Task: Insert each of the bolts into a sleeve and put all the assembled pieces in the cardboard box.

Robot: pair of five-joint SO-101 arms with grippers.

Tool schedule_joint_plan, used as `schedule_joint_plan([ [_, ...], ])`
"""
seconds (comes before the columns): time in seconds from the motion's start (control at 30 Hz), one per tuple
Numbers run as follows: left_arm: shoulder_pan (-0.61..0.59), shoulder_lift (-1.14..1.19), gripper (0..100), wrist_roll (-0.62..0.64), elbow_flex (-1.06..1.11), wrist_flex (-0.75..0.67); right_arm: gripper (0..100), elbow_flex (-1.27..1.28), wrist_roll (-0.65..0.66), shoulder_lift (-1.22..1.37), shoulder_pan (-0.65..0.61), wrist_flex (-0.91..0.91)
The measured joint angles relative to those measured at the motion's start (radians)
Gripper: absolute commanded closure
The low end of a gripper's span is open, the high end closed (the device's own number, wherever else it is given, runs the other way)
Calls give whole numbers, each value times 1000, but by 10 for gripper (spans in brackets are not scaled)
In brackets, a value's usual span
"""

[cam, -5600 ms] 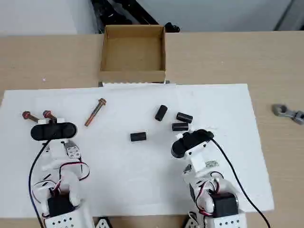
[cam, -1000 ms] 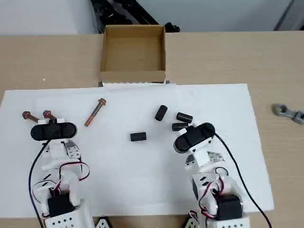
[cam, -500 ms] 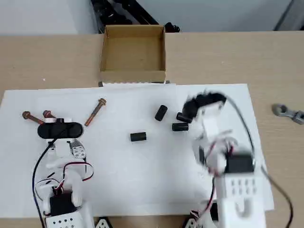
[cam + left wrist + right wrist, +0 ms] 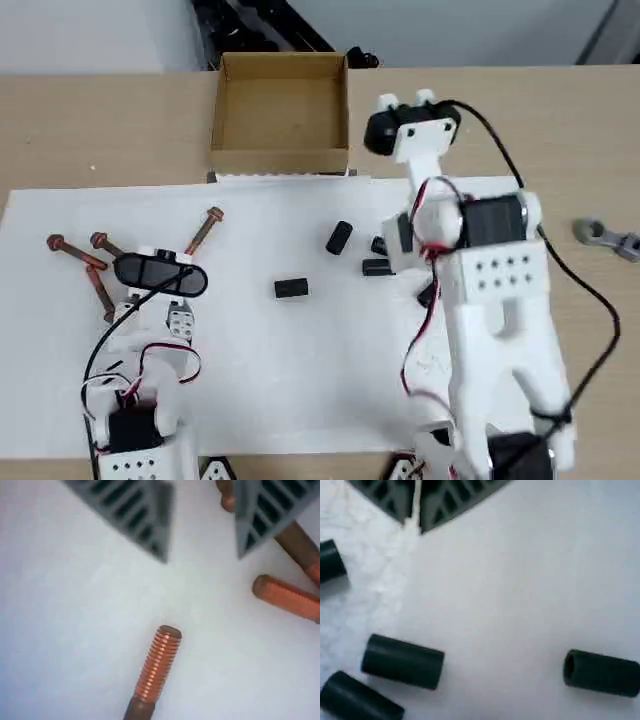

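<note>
Within the last second my right arm lifted off the paper sheet (image 4: 250, 360) and swung up toward the cardboard box (image 4: 280, 160). My right claw (image 4: 416, 527) hung shut on nothing. The sleeves (image 4: 402, 661) lay loose on the sheet, near the front of the box. My left claw (image 4: 200, 552) shifted slightly toward the box and stood open and empty above the bolts (image 4: 159, 667), which lay to the left of the sleeves. No assembled piece lay in the box. Finding: no bolt seated and no sleeve collected; in my judgement the first pick remained outstanding.
</note>
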Motion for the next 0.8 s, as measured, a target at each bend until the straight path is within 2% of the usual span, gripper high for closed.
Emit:
schedule_joint_plan([
  [0.17, 0, 26, 885, -15, -126, 101, 983, 0, -2, 38, -23, 3],
  [0.3, 0, 215, 885, -17, -315, 124, 983, -2, -2, 38, -58, 3],
  [0.53, 9, 942, 884, -20, -818, 172, 982, -2, -2, 38, -58, 3],
  [0.8, 12, 1741, 881, -68, -1470, 480, 983, -2, -2, 38, 28, 3],
])
